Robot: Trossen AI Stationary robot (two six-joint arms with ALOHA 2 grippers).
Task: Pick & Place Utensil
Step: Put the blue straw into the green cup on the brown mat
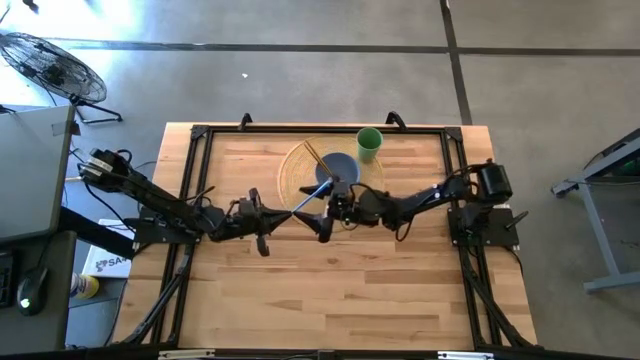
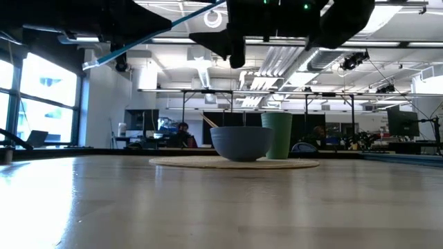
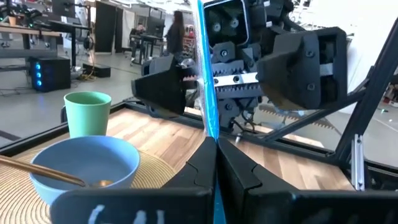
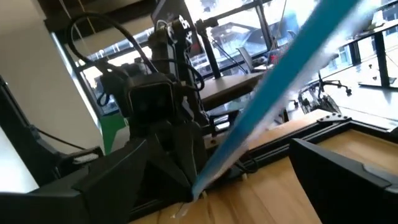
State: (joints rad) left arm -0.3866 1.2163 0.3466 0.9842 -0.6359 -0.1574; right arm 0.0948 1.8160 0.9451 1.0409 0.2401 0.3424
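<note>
A long blue utensil (image 1: 312,197) is lifted above the table's middle. In the low view the blue utensil (image 2: 152,31) slants high over the tabletop. My left gripper (image 3: 214,152), reaching in from the table's left (image 1: 283,213), is shut on it. My right gripper (image 1: 322,212) faces it from the right, open. Its fingers stand on either side of the utensil's shaft (image 4: 280,81) without plainly touching. A blue-grey bowl (image 1: 340,165) holding a gold stick sits on a round woven mat (image 1: 296,170), with a green cup (image 1: 368,144) beside it. My left gripper pinches the blue utensil around its middle between its two fingertips, coming in about level from the table's left. The utensil is clear of the table and runs on slanting upward past the fingers, between my right gripper's open fingers.
The bowl (image 3: 84,165), cup (image 3: 87,112) and mat lie just beyond the grippers, toward the far edge. A black frame (image 1: 200,135) runs along the table's sides and far edge. Bare wood (image 1: 330,290) spreads out on the near side.
</note>
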